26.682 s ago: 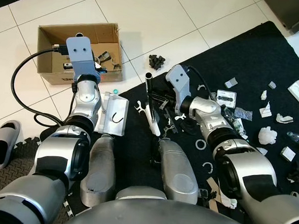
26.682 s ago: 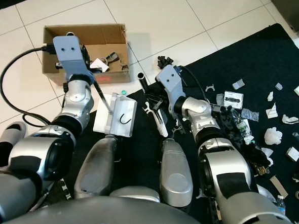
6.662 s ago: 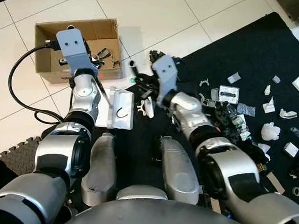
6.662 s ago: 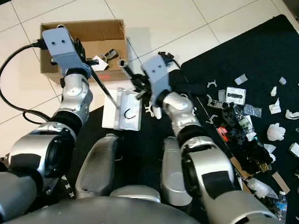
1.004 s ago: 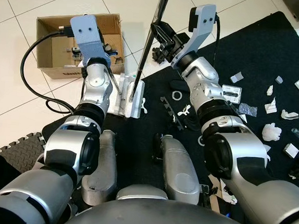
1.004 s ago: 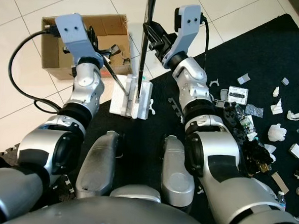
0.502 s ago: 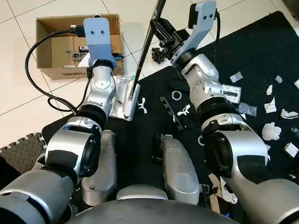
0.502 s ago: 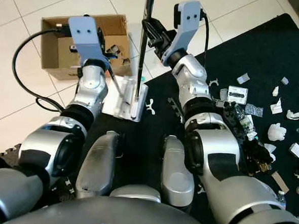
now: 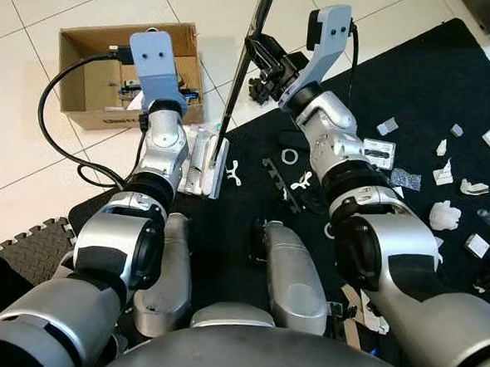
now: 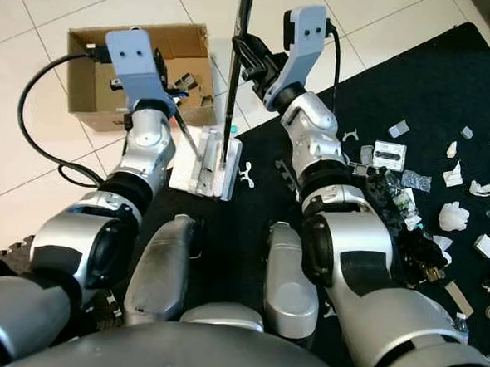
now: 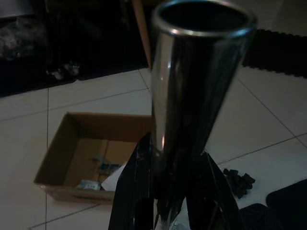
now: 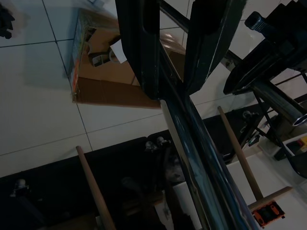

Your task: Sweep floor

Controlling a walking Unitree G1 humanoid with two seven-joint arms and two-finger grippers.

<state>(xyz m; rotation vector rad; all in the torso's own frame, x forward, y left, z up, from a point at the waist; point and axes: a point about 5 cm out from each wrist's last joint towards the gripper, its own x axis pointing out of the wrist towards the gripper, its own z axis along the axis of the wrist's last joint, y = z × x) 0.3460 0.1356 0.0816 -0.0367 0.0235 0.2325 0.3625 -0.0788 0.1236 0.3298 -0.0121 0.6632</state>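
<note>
My left gripper is shut on the thin metal handle of a white dustpan, which lies on the floor where the black mat meets the tiles. Higher up, my right gripper is shut on a long metal broom pole. The pole stands almost upright and its lower end rests at the dustpan. In the right wrist view the pole runs between the two black fingers. White and black scraps lie scattered over the mat to the right.
An open cardboard box holding small parts stands on the white tiles just beyond the dustpan. A black clump lies on the tile by the mat's edge. A black cable loops to the left. Grey foam matting lies lower left.
Over the last second the left wrist has swung a little and the dustpan has barely moved. The broom pole has stayed nearly upright, where earlier it was held lower.
</note>
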